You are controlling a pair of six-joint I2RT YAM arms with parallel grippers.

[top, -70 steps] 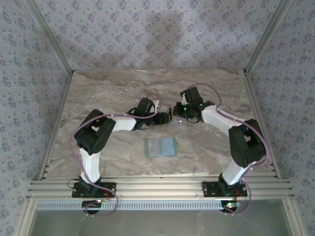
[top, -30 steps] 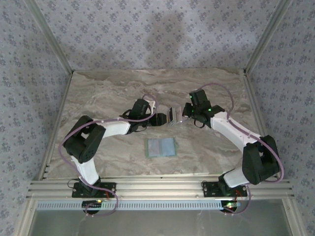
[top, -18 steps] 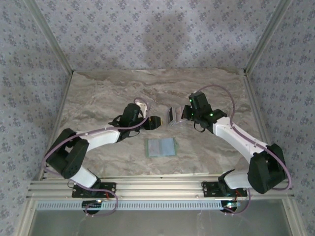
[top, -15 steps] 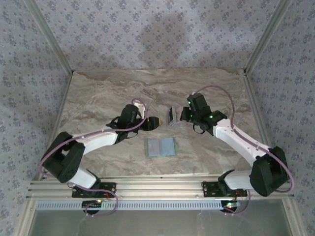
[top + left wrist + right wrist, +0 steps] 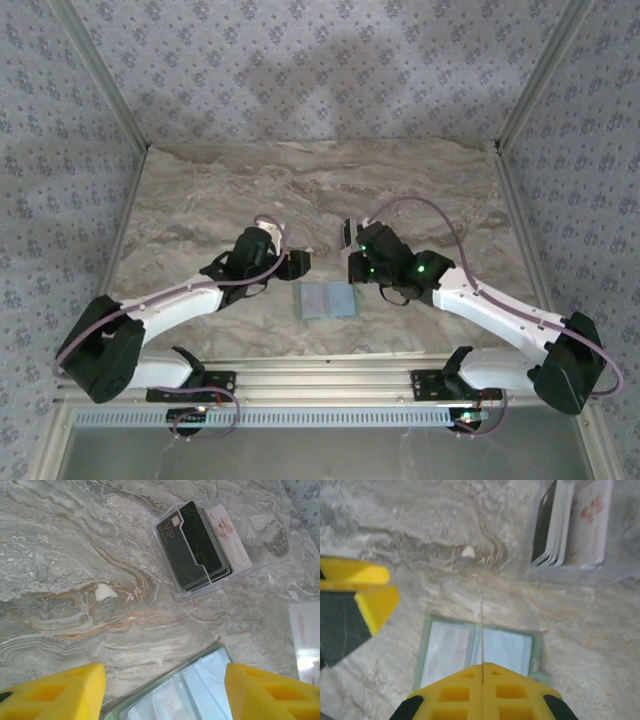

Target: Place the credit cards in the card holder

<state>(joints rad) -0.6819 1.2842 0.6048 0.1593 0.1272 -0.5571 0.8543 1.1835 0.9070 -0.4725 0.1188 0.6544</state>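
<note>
The sage-green card holder (image 5: 327, 299) lies open and flat on the marble table, its clear pockets facing up. My right gripper (image 5: 356, 268) hovers just behind it, shut on one thin credit card (image 5: 481, 615) that I see edge-on over the holder's (image 5: 502, 647) middle fold. In the left wrist view that card (image 5: 306, 640) shows pale at the right edge. My left gripper (image 5: 296, 263) hangs open over the holder's (image 5: 200, 690) far left corner, nothing between its yellow fingers (image 5: 65, 692). More credit cards (image 5: 197, 547), black and white ones, stand in a clear tray (image 5: 347, 232).
The clear tray (image 5: 580, 565) sits just beyond the holder, close to both grippers. The left gripper's yellow finger (image 5: 372, 600) stands near the holder's left side. Bare marble (image 5: 200, 190) stretches left, right and to the back walls.
Both arms have drawn back from the tray toward the holder. My right gripper moved up and over it with the card. The left gripper has opened wider and shifted left.
</note>
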